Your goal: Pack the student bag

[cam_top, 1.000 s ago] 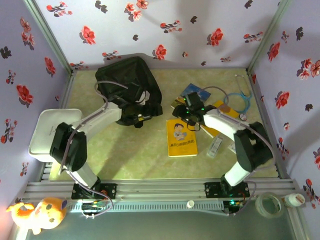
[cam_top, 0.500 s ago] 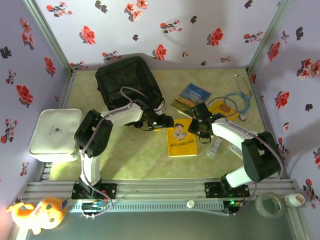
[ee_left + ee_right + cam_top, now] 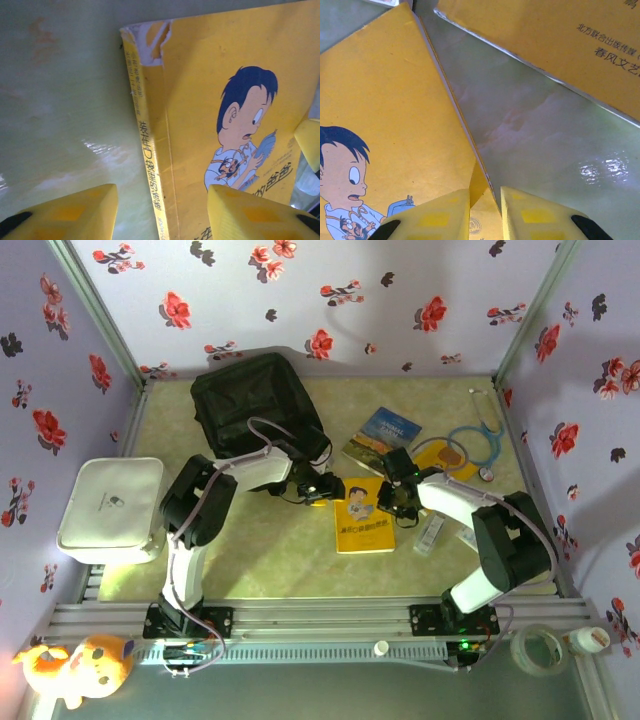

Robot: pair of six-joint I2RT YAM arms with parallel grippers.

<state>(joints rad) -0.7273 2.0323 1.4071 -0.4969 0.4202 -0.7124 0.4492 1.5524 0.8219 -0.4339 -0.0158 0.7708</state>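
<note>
The student bag (image 3: 255,400), a black backpack, lies at the back left of the table. In front of it to the right lies a yellow book with a cartoon boy on its cover (image 3: 362,517). My left gripper (image 3: 325,488) is at the book's upper left edge. It is open and straddles the spine (image 3: 150,165), one finger on the table and one over the cover. My right gripper (image 3: 393,498) is at the book's upper right edge. Its fingers (image 3: 440,217) stand close together, closing around the book's edge (image 3: 487,185).
A blue book (image 3: 383,432), a second yellow book (image 3: 445,455) (image 3: 560,45) and a stethoscope (image 3: 478,435) lie at the back right. A small white pack (image 3: 430,533) sits right of the book. A white box (image 3: 108,508) stands at the left edge.
The left arm swung from the bag over to the book's left edge, and the right gripper came down to its right edge. Both grippers narrowed, the right nearly closed on the cover.
</note>
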